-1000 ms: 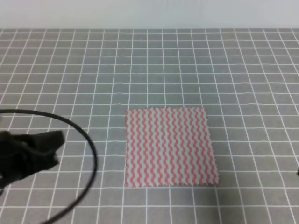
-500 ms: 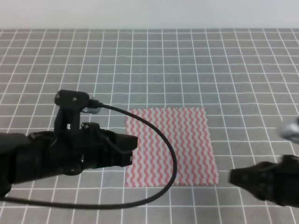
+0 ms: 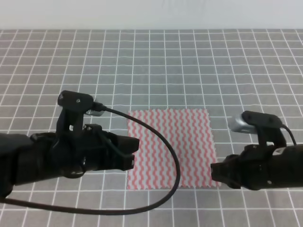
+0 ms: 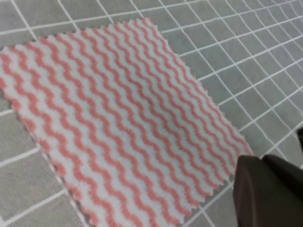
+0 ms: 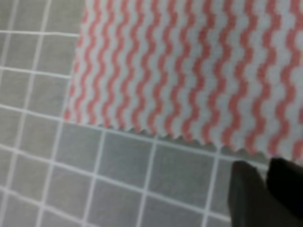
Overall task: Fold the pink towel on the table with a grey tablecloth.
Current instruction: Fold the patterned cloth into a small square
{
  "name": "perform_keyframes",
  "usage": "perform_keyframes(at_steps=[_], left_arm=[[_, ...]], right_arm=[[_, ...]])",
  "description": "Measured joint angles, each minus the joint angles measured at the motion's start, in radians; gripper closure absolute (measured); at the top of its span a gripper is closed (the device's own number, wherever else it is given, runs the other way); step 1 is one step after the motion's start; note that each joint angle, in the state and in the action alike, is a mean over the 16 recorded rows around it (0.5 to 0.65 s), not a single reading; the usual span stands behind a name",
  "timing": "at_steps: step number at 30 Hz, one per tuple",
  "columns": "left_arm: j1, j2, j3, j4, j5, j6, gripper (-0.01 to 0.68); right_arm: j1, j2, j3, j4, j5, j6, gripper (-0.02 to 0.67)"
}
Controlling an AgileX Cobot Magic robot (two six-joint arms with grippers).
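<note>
left pincer [image 3: 134, 152]: tip sits at the left edge of the pink towel [image 3: 171, 147], about halfway down that edge in the exterior high view. the fingers show there as one dark mass and the left wrist view catches only a dark blunt corner at lower right, so how far they stand apart cannot be told. nothing is seen held in them. whether the tip touches the cloth or hovers above it cannot be told either.

right pincer [image 3: 214, 172]: tip lies at the towel's near right corner, overlapping its edge in the exterior high view. the right wrist view shows two dark fingers [image 5: 246, 196] close side by side with only a thin slit between them, just off the jagged near edge; no cloth is gripped.

towel: flat, unfolded, roughly square, on the counter with a grey tablecloth [image 3: 151, 66], its edges close to parallel with the white grid lines. it lies between the two pincers, to the right of the left one and to the left of the right one. both arms are about equally near; the right is nearer the near corner, the left is set higher up its side.

judgement: no fold is begun. the next move depends on each pincer reaching a near corner, so the left tip appears to need to shift toward the near left corner [image 3: 128, 187].
</note>
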Motion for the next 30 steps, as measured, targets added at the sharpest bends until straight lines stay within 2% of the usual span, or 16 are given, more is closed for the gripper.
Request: perform_keyframes(at_steps=[7,12,17,30], left_arm=[[0.000,0.062,-0.018,-0.031,0.004,0.026,0.676],[0.000,0.134,-0.040,-0.058,0.005,0.043,0.676],[0.000,0.205,-0.063,-0.079,0.027,0.057,0.677],[0.000,0.332,-0.086,-0.056,0.065,0.064,0.676]], right_arm=[[-0.010,0.091,-0.020,-0.021,-0.033,0.033,0.421],[-0.025,0.132,-0.020,-0.022,-0.050,0.056,0.357],[-0.040,0.160,-0.020,-0.016,-0.057,0.065,0.334],[-0.048,0.180,-0.020,0.008,-0.058,0.064,0.333]])
